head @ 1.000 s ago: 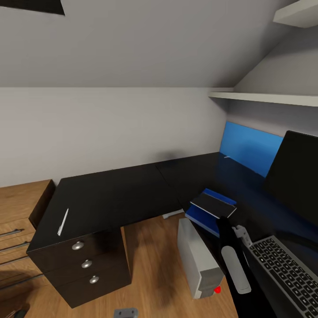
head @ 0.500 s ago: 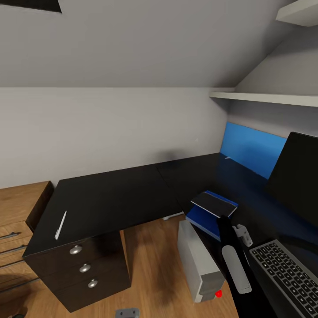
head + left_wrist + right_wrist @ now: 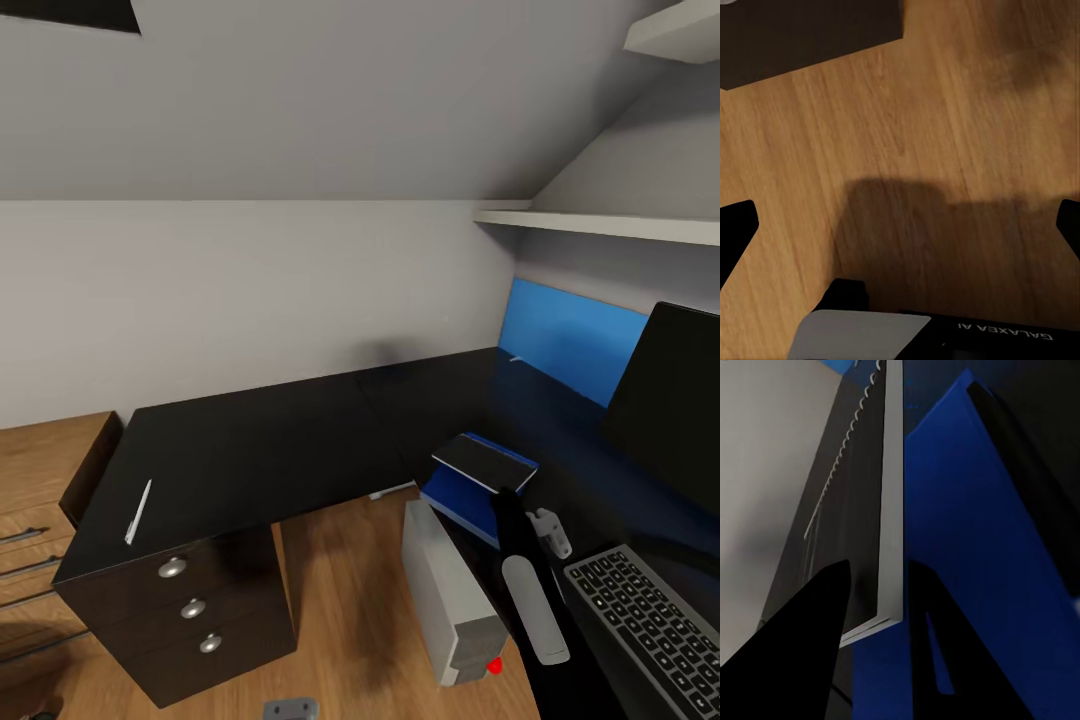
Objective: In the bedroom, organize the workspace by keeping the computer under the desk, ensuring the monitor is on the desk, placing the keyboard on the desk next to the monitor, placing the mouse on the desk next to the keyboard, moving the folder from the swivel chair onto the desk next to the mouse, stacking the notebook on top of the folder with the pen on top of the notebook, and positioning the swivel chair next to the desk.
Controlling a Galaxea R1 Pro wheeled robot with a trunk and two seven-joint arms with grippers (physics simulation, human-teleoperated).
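Note:
The blue folder (image 3: 455, 497) lies at the inner edge of the black desk (image 3: 260, 445), left of the keyboard (image 3: 645, 625) and the monitor (image 3: 672, 400). Over it the dark-covered, spiral-bound notebook (image 3: 486, 462) sits tilted, and my right gripper (image 3: 505, 492) is shut on its edge; in the right wrist view the notebook (image 3: 874, 510) runs between the black fingers (image 3: 802, 660) with the folder (image 3: 982, 547) beside it. The white pen (image 3: 138, 512) rests on the desk's left end. The computer (image 3: 450, 590) stands on the floor by the desk. My left gripper (image 3: 900, 225) hangs open over the floor.
A black drawer unit (image 3: 190, 605) with round silver knobs stands under the desk's left end, with a low wooden cabinet (image 3: 40, 480) to its left. A blue panel (image 3: 570, 335) leans on the wall behind the desk, under a white shelf (image 3: 600, 222). Wood floor (image 3: 340, 600) lies between drawer unit and computer.
The head view has shifted slightly, sliding the whole picture. The right arm, notebook and folder keep their places relative to each other.

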